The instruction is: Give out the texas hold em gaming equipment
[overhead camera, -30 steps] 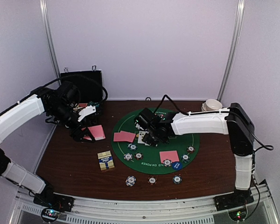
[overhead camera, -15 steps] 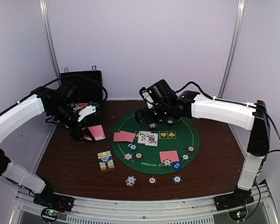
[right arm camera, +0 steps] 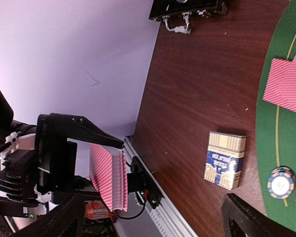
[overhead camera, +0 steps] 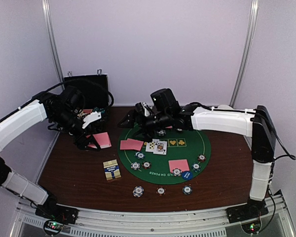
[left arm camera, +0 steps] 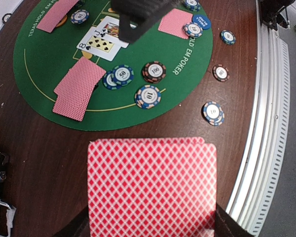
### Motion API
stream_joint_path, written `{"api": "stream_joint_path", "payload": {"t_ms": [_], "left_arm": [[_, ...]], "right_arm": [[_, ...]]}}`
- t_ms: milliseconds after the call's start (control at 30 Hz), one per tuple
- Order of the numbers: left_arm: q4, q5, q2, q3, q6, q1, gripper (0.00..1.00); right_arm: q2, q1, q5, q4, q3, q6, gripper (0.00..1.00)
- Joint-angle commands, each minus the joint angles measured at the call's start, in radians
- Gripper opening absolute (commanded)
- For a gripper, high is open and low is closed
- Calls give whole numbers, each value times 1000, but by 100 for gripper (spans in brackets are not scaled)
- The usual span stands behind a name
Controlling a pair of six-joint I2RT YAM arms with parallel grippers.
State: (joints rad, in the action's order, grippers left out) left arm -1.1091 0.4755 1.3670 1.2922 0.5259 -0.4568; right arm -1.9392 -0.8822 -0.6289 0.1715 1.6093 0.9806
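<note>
Top external, brown table (overhead camera: 74, 173), green mat (overhead camera: 190, 148) (chips (overhead camera: 138, 191) scattered), white walls (overhead camera: 153, 49)

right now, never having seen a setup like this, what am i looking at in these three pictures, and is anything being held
These are two robot arms bolted at a table's near edge, each ending in a two-finger gripper. One picture looks down from above and behind; the other two come from cameras on the wrists. On the table lies a round green poker mat with two face-up cards, face-down pink-backed cards, striped chips and a blue disc. A card box lies beside the mat. The left gripper is shut on a stack of pink-backed cards. The right gripper is open and empty, pointing toward the left one.
</note>
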Motion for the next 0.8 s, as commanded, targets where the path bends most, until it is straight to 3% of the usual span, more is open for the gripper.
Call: {"api": "stream_joint_path", "payload": {"t_ms": [0, 767], "left_arm": [[5, 27, -9, 36, 5, 9, 0], [5, 41, -4, 44, 3, 9, 0]], "right_arm": [[-35, -35, -129, -167, 0, 188, 99], [-228, -105, -202, -279, 167, 319, 99]]}}
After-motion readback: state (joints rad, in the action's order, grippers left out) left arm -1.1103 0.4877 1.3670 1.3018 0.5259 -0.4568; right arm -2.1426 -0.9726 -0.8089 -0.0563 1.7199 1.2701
